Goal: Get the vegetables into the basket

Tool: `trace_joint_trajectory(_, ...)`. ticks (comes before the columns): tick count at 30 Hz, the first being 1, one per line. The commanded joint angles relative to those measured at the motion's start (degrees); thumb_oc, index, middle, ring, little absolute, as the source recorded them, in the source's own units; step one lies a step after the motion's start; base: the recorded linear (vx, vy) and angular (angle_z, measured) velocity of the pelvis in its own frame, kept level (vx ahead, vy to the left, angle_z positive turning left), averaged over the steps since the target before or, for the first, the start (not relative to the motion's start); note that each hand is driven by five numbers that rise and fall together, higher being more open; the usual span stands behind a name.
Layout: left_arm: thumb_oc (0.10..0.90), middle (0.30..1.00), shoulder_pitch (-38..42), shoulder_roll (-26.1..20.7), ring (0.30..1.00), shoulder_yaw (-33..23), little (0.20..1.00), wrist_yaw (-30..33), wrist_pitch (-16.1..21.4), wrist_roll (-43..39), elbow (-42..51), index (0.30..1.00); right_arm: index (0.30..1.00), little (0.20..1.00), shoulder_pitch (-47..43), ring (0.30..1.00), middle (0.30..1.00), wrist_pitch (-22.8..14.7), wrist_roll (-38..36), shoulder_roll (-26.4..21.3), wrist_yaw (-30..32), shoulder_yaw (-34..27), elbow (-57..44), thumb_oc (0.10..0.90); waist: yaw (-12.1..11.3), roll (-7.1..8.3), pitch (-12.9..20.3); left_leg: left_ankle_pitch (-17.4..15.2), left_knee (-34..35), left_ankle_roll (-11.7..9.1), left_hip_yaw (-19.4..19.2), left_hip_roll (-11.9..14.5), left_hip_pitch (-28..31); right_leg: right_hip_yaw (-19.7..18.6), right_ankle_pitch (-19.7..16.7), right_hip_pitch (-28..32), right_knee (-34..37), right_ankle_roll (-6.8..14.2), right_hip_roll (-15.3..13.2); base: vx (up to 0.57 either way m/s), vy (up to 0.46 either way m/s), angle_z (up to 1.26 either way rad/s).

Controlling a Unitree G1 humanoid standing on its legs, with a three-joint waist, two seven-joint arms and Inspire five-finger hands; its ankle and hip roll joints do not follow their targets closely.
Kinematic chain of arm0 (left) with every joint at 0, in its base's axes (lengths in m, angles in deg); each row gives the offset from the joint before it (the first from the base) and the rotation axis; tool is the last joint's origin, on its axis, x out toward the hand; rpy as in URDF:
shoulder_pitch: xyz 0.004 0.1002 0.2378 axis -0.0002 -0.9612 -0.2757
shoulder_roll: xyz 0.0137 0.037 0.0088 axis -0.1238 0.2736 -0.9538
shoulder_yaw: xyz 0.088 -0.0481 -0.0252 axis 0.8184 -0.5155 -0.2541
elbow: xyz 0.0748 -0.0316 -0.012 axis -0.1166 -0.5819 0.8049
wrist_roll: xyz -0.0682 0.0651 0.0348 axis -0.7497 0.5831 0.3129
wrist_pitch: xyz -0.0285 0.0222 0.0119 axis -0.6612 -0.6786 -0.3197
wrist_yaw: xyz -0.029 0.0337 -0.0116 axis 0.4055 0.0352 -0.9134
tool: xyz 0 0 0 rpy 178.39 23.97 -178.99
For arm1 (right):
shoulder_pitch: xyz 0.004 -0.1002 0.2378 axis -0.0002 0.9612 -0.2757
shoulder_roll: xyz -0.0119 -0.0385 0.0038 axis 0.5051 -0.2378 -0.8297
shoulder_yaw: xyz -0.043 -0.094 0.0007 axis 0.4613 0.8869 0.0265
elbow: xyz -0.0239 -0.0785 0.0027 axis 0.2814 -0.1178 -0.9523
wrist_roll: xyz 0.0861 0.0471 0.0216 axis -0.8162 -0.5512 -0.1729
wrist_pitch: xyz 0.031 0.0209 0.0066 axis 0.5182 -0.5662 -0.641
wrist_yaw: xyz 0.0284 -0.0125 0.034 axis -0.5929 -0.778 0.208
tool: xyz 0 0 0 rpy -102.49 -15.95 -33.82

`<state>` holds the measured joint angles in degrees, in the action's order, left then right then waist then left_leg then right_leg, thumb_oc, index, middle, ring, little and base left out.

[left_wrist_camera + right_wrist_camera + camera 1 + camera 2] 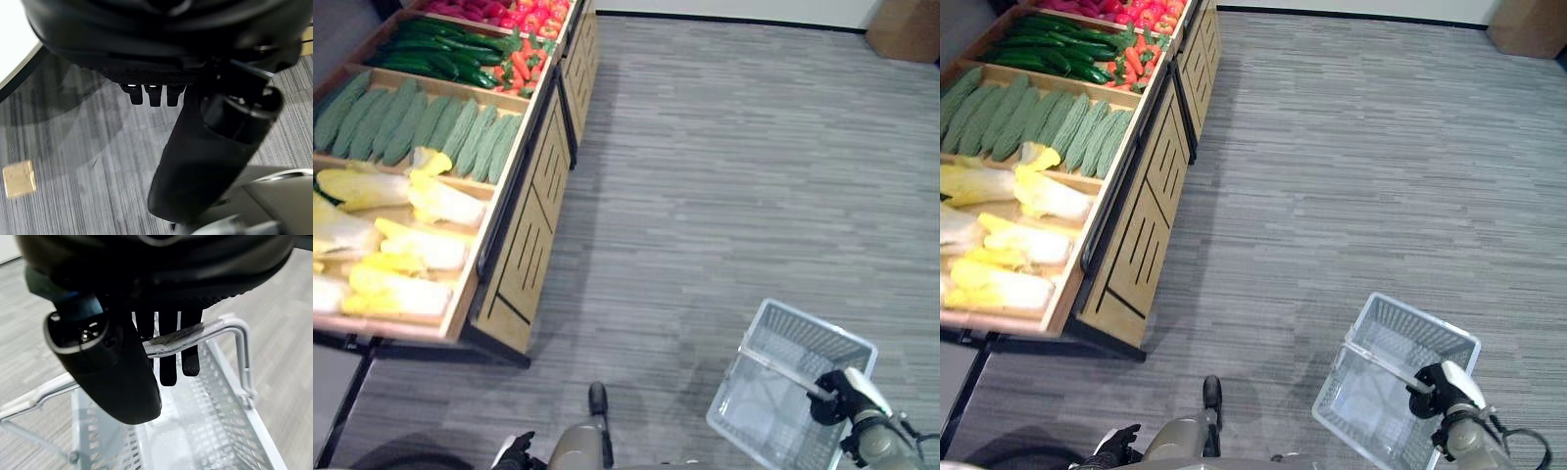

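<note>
Translucent white plastic: the basket (790,392), wire-handled, mesh-walled, nothing inside that I can see. It hangs at my right side over the grey carpet (724,176). My right hand (834,397) carries it, fingers (168,357) hooked around the handle (195,335), thumb to one side.

Light wood: the display stand (524,245), at my left, well apart from the basket. Its compartments, nearest to farthest:
- Napa cabbages (396,250), pale yellow and white. I judge them bulky and fairly heavy, leaves soft and easily bruised; best cupped around the firm middle, not pulled by the leaf tips.
- Bitter gourds (421,122), dull green and ridged. Probably stiff and light, with a surface that grips well; take one across its middle.
- Cucumbers (440,54), dark green. Stiff but smooth, likely slippery; a wrap at mid-length suits.
- Small carrots (524,64), orange, in a narrow section beside the cucumbers.
- Red produce (514,12) at the far end, too small for me to name.

My left hand (516,451) hangs low by my side, short of the stand and touching no vegetable. Its fingers (151,93) point loosely downward at the floor, holding nothing. I judge the cabbages nearest to its reach.
</note>
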<state>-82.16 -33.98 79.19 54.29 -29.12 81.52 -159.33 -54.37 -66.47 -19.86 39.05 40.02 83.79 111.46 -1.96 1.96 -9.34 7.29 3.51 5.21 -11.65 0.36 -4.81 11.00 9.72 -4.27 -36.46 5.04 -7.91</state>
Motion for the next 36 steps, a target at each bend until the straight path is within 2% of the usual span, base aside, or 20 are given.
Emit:
trace_joint_trajectory(1, 0.9, 1.0, 2.4, -2.7, 1.0, -1.4, 1.0, 0.8, 1.6, -1.4, 5.4, 1.0, 0.3, 0.3, -6.3, 0.3, 0.3, -2.1, -0.4, -4.9, 2.9, -4.1, -5.2, 0.4, -3.0, 1.41, -2.0, -1.6, -3.6, -3.9, 1.0, 0.8, -2.4, -3.1, -22.4, 0.3, 5.8, 5.8, -6.1, 0.25, 0.261, 0.14)
trace_joint_trajectory(4, 0.9, 1.0, 2.9, -3.3, 1.0, -1.4, 1.0, 1.0, 1.7, -2.4, 5.5, 1.0, 0.3, 0.3, -7.6, 0.3, 0.3, -2.2, -0.1, -4.4, 2.6, -2.5, -4.0, 0.4, -1.7, 0.9, -3.5, -3.9, -3.0, -3.2, 1.3, 0.3, 1.6, -2.3, -19.7, -6.6, 4.2, 4.8, -3.8, 0.29, 0.124, 0.23)
trace_joint_trajectory(6, 0.9, 1.0, 3.4, -3.4, 1.0, -1.5, 1.0, 1.1, 1.8, -2.3, 5.2, 1.0, 0.3, 0.3, -7.1, 0.3, 0.3, -2.1, 0.0, -4.9, 2.7, -2.9, -5.4, 0.4, -0.8, 1.08, -4.4, -5.6, -2.9, -3.9, 2.5, -0.3, 3.8, 0.0, -17.7, -9.5, 13.4, 4.2, -2.4, 0.49, -0.035, -0.08)
trace_joint_trajectory(7, 0.9, 1.0, 3.7, -3.1, 1.0, -1.4, 1.0, 1.1, 1.8, -1.3, 4.2, 1.0, 0.3, 0.3, -6.4, 0.3, 0.3, -2.1, -0.2, -4.8, 3.0, -3.4, -6.0, 0.4, 0.6, 1.46, -4.8, -7.5, -2.7, -4.7, 4.4, -1.0, 6.2, -2.4, -18.2, -11.5, 23.3, 4.7, -0.9, 0.55, -0.152, 0.32)
trace_joint_trajectory(9, 0.9, 1.0, 4.4, -3.0, 1.0, -1.1, 1.0, 1.0, 2.3, -0.5, 3.7, 1.0, 0.3, 0.3, -6.0, 0.3, 0.3, -2.3, -0.8, -4.6, 3.4, -3.6, -3.6, 0.4, 1.8, 1.49, -4.9, -8.9, -3.0, -5.5, 6.6, -1.1, 7.8, -6.3, -20.3, -12.5, 30.9, 5.6, -1.1, 0.54, -0.174, 0.81)
trace_joint_trajectory(10, 0.9, 1.0, 4.8, -2.8, 1.0, -1.3, 1.0, 1.1, 2.6, 0.0, 3.0, 1.0, 0.3, 0.3, -5.4, 0.3, 0.3, -2.3, -1.1, -4.4, 3.4, -4.3, -2.9, 0.4, 2.9, 1.53, -4.6, -10.8, -4.1, -6.1, 9.0, -1.1, 8.9, -10.7, -21.9, -13.8, 34.6, 6.4, -2.2, 0.38, -0.13, 0.81)
trace_joint_trajectory(13, 0.9, 1.0, 4.7, -2.7, 1.0, -1.3, 1.0, 1.2, 2.6, -0.3, 3.0, 1.0, 0.3, 0.3, -3.7, 0.3, 0.3, -2.4, -2.2, -3.7, 2.8, -5.2, -2.1, 0.4, 3.8, 1.87, -3.2, -12.7, -6.2, -7.3, 13.6, -0.8, 12.2, -14.2, -21.5, -12.5, 32.0, 6.0, -0.9, 0.52, -0.258, 1.45)
trace_joint_trajectory(15, 0.9, 1.0, 4.0, -2.4, 1.0, -1.6, 1.0, 1.3, 2.4, -0.7, 2.9, 1.0, 0.3, 0.3, -3.5, 0.3, 0.3, -2.5, -2.1, -3.9, 2.5, -5.0, -1.6, 0.4, 3.6, 1.56, -2.4, -12.3, -7.9, -8.0, 15.0, 0.1, 12.8, -12.4, -20.5, -12.0, 29.7, 5.3, 0.2, 0.48, -0.338, 1.43)
trace_joint_trajectory(18, 0.9, 1.0, 3.5, -1.5, 1.0, -1.8, 1.0, 1.6, 2.1, -2.4, 2.9, 1.0, 0.3, 0.3, -3.2, 0.3, 0.3, -3.0, -2.7, -4.6, 2.6, -4.4, -1.3, 0.4, 2.6, 1.08, -1.7, -7.2, -13.5, -10.4, 18.8, 2.2, 10.9, -7.9, -16.9, -9.4, 27.5, 2.9, 1.7, 0.33, -0.391, 0.48)
trace_joint_trajectory(19, 0.9, 1.0, 3.9, -1.1, 1.0, -1.4, 1.0, 2.1, 2.0, -3.1, 3.8, 1.0, 0.3, 0.3, -2.6, 0.3, 0.3, -3.1, -2.9, -5.3, 3.0, -4.6, -2.5, 0.4, 2.3, 1.36, -2.2, -4.6, -18.5, -11.2, 18.2, 2.9, 7.5, -5.9, -15.6, -7.6, 27.7, 1.9, 1.4, 0.31, -0.595, 1.0)
trace_joint_trajectory(20, 0.9, 1.0, 4.8, -0.8, 1.0, -0.7, 1.0, 2.4, 1.6, -4.2, 5.4, 1.0, 0.3, 0.3, -2.2, 0.3, 0.3, -3.0, -3.4, -5.9, 3.4, -4.8, -2.2, 0.4, 2.1, 1.84, -3.3, -3.3, -25.1, -11.3, 13.5, 4.4, 2.6, -2.8, -13.5, -5.4, 27.5, 0.4, 0.9, 0.15, -0.455, 1.45)
trace_joint_trajectory(21, 0.9, 1.0, 5.1, -0.7, 1.0, -0.2, 1.0, 2.5, 1.5, -4.2, 5.9, 1.0, 0.3, 0.3, -1.7, 0.3, 0.3, -2.9, -3.7, -5.9, 3.8, -5.2, -2.2, 0.4, 2.2, 2.23, -3.7, -2.5, -25.8, -11.3, 10.5, 5.3, 0.6, -1.5, -13.0, -4.4, 28.0, -0.1, 0.5, 0.06, -0.281, 1.56)
trace_joint_trajectory(22, 0.9, 1.0, 5.1, -0.8, 1.0, -0.2, 1.0, 2.5, 1.5, -4.2, 5.9, 1.0, 0.3, 0.3, -1.6, 0.3, 0.3, -2.9, -3.7, -5.9, 3.8, -5.2, -2.2, 0.4, 2.2, 2.17, -3.7, -2.6, -26.1, -11.3, 10.6, 5.4, 0.4, -1.4, -13.0, -4.4, 28.1, -0.1, 0.5, -0.02, -0.216, 1.37)
trace_joint_trajectory(23, 0.9, 1.0, 6.1, -0.7, 1.0, 0.8, 1.0, 2.6, 1.3, -3.7, 5.7, 1.0, 0.3, 0.3, -0.5, 0.3, 0.3, -2.8, -4.6, -5.8, 4.4, -6.2, -2.0, 0.4, 2.6, 2.14, -4.6, -2.7, -24.5, -11.2, 1.9, 8.8, -2.6, 2.1, -12.3, -2.0, 29.4, -0.3, 0.1, -0.01, -0.14, 0.95)
trace_joint_trajectory(24, 0.9, 1.0, 6.2, -0.7, 1.0, 0.8, 1.0, 2.6, 1.3, -3.7, 5.7, 1.0, 0.3, 0.3, -0.5, 0.3, 0.3, -2.7, -4.6, -5.8, 4.4, -6.3, -2.0, 0.4, 2.7, 2.26, -4.4, -2.4, -24.3, -11.1, 1.9, 8.6, -2.7, 2.1, -12.5, -2.2, 29.6, -0.3, -0.1, 0.02, -0.204, 1.46)
trace_joint_trajectory(25, 0.9, 1.0, 6.3, -0.8, 1.0, 0.6, 1.0, 3.3, 0.9, -2.5, 5.0, 1.0, 0.3, 0.3, 0.1, 0.3, 0.3, -2.5, -4.2, -4.9, 5.2, -6.4, -3.0, 0.4, 2.4, 1.72, -4.2, -4.3, -20.2, -10.4, -4.0, 7.4, -5.0, 5.4, -12.0, -1.1, 30.0, 0.2, -0.2, 0.03, -0.061, 1.06)
trace_joint_trajectory(28, 0.9, 1.0, 6.2, -1.1, 1.0, 0.5, 1.0, 3.7, 0.5, -1.7, 4.5, 1.0, 0.3, 0.3, 0.3, 0.3, 0.3, -2.2, -3.4, -4.2, 5.3, -6.3, -3.6, 0.4, 2.8, 1.66, -3.9, -4.7, -18.8, -10.2, -7.1, 7.9, -4.2, 6.4, -11.6, -1.0, 29.5, 0.3, -0.6, 0.04, 0.041, 0.11)
trace_joint_trajectory(29, 0.9, 1.0, 5.7, -1.1, 1.0, 0.0, 1.0, 3.5, 0.3, -1.4, 3.8, 1.0, 0.3, 0.3, -0.3, 0.3, 0.3, -1.7, -2.4, -3.9, 5.2, -5.7, -1.6, 0.4, 2.5, 1.16, -3.6, -6.7, -13.6, -9.1, -7.0, 6.2, -1.4, 7.4, -11.4, -1.2, 28.3, 1.2, -1.3, 0.04, 0.124, -0.15)
trace_joint_trajectory(31, 0.9, 1.0, 5.5, -1.3, 1.0, -0.2, 1.0, 3.6, 0.3, -1.2, 3.3, 1.0, 0.3, 0.3, -0.9, 0.3, 0.3, -1.6, -2.0, -3.6, 5.4, -5.3, -1.1, 0.4, 2.4, 0.98, -3.5, -7.0, -11.7, -8.6, -6.2, 5.2, -0.3, 7.6, -11.5, -1.5, 27.3, 1.6, -1.8, 0.01, 0.152, 0.18)
trace_joint_trajectory(36, 0.9, 1.0, 4.5, -1.9, 1.0, -1.7, 1.0, 3.8, 0.8, -1.2, 2.6, 1.0, 0.3, 0.3, -3.8, 0.3, 0.3, -1.8, -0.6, -2.6, 5.8, -3.1, 2.3, 0.4, 0.9, 2.04, -4.3, -7.5, -9.0, -7.5, -7.6, 3.6, 0.7, 9.0, -14.7, -2.2, 28.2, 3.7, -4.0, -0.03, 0.167, 0.33)
